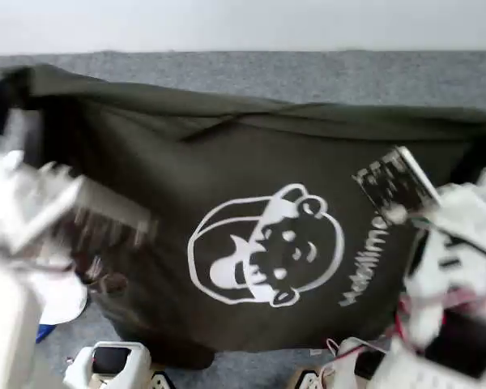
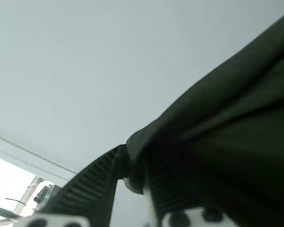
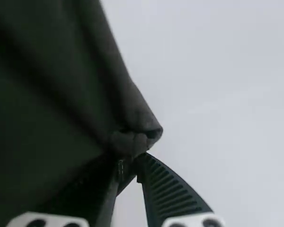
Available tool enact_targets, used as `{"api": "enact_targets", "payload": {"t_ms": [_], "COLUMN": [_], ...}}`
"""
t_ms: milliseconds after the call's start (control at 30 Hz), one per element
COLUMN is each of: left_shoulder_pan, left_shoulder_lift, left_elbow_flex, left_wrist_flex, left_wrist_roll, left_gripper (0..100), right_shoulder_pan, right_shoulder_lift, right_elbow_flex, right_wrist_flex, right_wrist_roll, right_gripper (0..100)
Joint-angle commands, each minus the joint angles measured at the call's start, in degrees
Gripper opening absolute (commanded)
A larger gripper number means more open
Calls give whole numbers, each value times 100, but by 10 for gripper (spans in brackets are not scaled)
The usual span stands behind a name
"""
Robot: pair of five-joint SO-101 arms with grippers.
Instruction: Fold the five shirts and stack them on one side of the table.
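Above grey counter [image 1: 227,65], dark olive printed T-shirt [image 1: 227,162] hung spread wide.
Left jaws and right jaws were each clamped tight on a bunched bit of its edge.

A grey, carpet-textured desk [image 1: 227,73] runs back to a plain white wall [image 1: 243,24] along the far edge, seen from the high camera. From the left wrist camera, a smooth, pale blue-grey surface [image 2: 85,71], wall or ceiling, meets a thin moulding line [image 2: 28,151]; beyond it a window [image 2: 9,184] glares bright with daylight, part of its frame visible. The right wrist camera faces a bare, evenly lit off-white surface [image 3: 217,71].
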Motion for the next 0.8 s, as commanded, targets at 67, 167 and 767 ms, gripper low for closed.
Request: {"api": "enact_targets", "payload": {"t_ms": [67, 167, 767], "left_shoulder_pan": [70, 70, 62], "left_shoulder_lift": [132, 132, 3024], "left_elbow_flex": [2756, 4004, 3530], "left_wrist_flex": [-1240, -2532, -5582], "left_wrist_roll": [-369, -369, -387], "left_gripper": [15, 15, 14], "right_shoulder_pan": [-549, -725, -1095], "right_shoulder_lift": [725, 1165, 4057], "right_elbow_flex": [1116, 1574, 1257], "right_wrist_flex": [-347, -1200, -5745], "right_wrist_roll": [132, 132, 132], "right_gripper": [10, 10, 9]}}
